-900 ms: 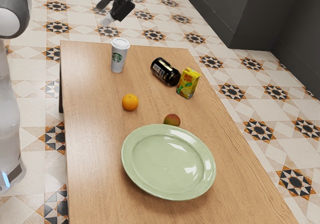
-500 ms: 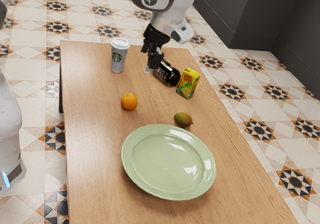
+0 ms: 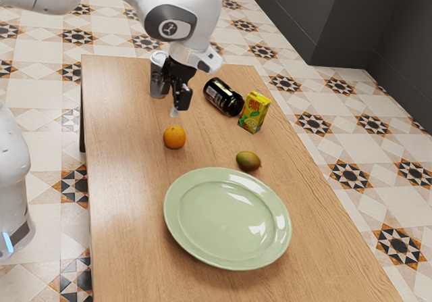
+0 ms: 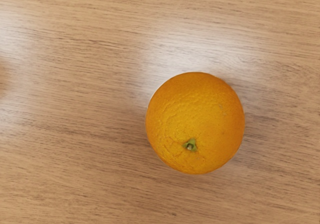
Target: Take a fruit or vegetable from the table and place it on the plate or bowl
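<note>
The hand hangs above the orange, holding nothing. I cannot tell how wide it is open. The orange sits on the table, between the plate and the far edge. It is round, so a crooked squeeze could make it roll away.

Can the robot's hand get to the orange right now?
Probably yes. The gripper hangs just above the orange, with bare table around it; the cup and jar sit apart from it.
</note>
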